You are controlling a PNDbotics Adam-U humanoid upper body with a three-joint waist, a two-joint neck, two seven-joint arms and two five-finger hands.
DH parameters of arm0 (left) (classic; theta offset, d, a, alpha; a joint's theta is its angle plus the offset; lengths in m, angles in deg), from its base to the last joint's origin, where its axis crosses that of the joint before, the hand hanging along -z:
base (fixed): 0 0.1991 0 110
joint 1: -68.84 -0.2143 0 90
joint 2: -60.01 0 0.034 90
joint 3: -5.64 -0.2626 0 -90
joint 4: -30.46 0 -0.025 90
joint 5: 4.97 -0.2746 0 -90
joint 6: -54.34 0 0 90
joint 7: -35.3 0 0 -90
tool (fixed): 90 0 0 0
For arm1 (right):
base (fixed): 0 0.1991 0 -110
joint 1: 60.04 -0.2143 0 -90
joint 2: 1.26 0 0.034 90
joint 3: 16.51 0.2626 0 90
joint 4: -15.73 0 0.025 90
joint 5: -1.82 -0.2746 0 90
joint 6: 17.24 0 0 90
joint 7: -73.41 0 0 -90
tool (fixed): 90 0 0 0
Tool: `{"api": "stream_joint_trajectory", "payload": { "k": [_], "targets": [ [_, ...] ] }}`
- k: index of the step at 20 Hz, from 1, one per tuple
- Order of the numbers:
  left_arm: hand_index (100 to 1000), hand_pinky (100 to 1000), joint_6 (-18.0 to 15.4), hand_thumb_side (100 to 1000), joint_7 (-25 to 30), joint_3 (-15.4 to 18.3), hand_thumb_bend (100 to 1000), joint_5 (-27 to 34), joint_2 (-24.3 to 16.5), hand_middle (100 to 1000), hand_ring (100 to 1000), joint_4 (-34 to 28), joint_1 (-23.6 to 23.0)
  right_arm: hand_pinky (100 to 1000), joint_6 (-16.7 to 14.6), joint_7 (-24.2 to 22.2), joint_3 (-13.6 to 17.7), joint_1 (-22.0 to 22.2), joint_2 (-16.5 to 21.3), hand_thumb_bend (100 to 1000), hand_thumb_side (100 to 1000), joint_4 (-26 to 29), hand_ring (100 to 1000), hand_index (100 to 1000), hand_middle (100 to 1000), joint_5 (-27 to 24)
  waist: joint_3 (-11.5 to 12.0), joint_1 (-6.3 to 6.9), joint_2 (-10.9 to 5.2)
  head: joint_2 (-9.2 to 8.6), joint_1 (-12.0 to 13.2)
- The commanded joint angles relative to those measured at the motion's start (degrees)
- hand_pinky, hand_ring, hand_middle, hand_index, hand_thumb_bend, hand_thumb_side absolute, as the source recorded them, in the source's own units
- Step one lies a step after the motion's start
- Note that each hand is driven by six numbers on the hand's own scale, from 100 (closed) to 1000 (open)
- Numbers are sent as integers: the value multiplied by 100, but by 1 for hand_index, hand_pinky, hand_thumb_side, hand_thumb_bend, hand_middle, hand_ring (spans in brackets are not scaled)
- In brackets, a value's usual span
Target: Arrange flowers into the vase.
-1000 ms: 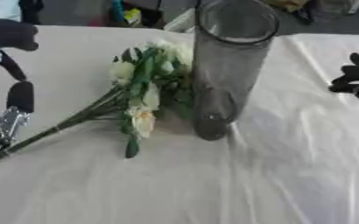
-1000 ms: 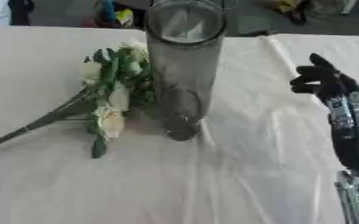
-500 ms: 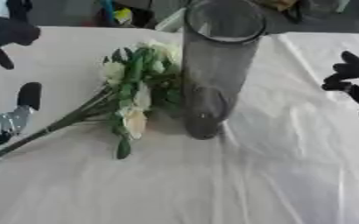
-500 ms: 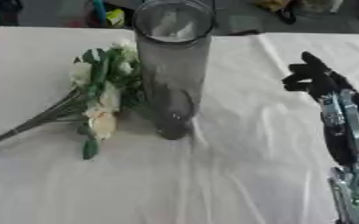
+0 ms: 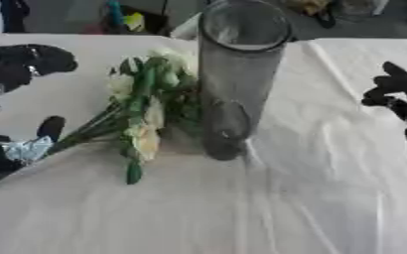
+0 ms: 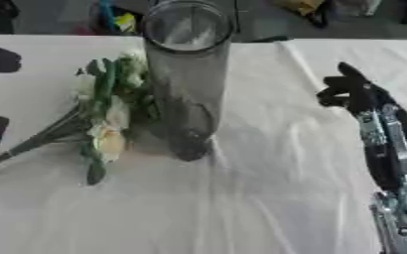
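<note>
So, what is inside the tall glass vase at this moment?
The vase looks empty: through its open top and clear wall no stems or blooms show. The flowers lie on the white tablecloth beside it, on its left. Whether it holds water cannot be seen.

The vase [image 5: 236, 79] stands upright on the table [image 5: 268, 208], near its far middle. The flowers [image 5: 146, 111] lie on the table just left of the vase, heads against its side, stems running out toward the near left. The left hand [image 5: 20, 69] is at the left edge, its fingers left of the flower heads and above the stems' ends. The right hand [image 6: 355, 94] is well right of the vase, fingers pointing away from the near edge.
</note>
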Motion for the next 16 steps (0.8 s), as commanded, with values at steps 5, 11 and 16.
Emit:
{"api": "stream_joint_trajectory", "payload": {
  "k": [5,11,16],
  "targets": [
    [1000,711,154,691,532,-144,100,-187,-195,1000,962,633,394,686,-16,-63,-40,-14,130,100,981,112,1000,769,588,-42,-41,102,-181,-98,47],
    [1000,731,624,849,618,-234,100,-244,-93,1000,1000,930,518,687,-12,-91,-52,-11,121,100,982,112,1000,770,587,-46,-54,102,-177,-128,66],
    [1000,768,844,1000,732,-316,100,-111,-26,1000,1000,1287,631,687,-6,-115,-62,-5,112,100,982,112,1000,770,587,-53,-65,98,-183,-140,87]
  ]
}}
